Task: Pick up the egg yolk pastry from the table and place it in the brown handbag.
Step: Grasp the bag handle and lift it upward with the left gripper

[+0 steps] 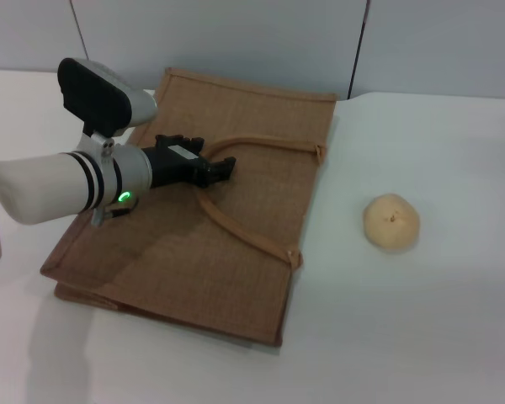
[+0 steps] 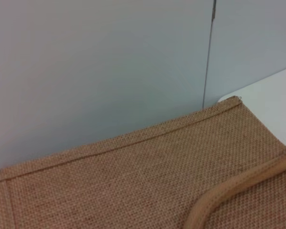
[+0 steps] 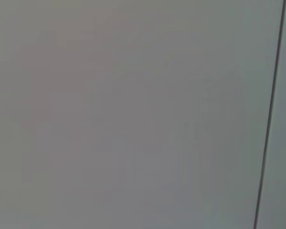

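Left gripper (image 1: 221,169), open, is hovering at brown handbag (image 1: 236,244) strap; egg yolk pastry (image 1: 391,222) sitting well right; flat bag risks blocking insertion

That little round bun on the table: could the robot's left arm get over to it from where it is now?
Probably yes: the left gripper hovers over the brown handbag, and only the rest of the flat bag and bare table separate it from the egg yolk pastry.

A pale grey wall panel (image 1: 236,42) is standing behind the table's far edge. A dark vertical seam (image 1: 359,46) is running down it.
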`<state>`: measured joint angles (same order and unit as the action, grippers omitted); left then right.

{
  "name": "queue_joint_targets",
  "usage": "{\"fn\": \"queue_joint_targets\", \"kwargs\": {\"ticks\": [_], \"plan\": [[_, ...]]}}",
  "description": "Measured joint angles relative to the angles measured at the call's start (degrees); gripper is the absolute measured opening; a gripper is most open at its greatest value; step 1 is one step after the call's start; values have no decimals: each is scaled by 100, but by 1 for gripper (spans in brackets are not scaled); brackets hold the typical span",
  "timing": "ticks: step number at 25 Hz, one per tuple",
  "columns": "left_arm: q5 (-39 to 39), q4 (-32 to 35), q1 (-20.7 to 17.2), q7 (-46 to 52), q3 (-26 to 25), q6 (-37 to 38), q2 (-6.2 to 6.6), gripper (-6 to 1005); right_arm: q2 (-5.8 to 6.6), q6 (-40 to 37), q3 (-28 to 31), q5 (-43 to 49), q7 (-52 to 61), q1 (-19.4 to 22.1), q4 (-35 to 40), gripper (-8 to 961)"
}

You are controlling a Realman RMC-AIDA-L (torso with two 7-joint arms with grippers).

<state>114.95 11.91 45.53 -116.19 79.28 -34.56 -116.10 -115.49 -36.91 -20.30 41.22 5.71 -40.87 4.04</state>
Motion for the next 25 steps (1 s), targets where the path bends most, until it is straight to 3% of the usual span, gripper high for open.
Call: {"fn": "queue_joint_targets", "kwargs": {"ticks": [22, 25], "plan": [[41, -4, 0, 74, -43, 121, -9, 691, -9, 0, 11, -24, 0, -3, 0, 895], [44, -4, 0, 152, -47, 157, -9, 644, -9, 0, 19, -32, 0, -6, 0, 895]]}}
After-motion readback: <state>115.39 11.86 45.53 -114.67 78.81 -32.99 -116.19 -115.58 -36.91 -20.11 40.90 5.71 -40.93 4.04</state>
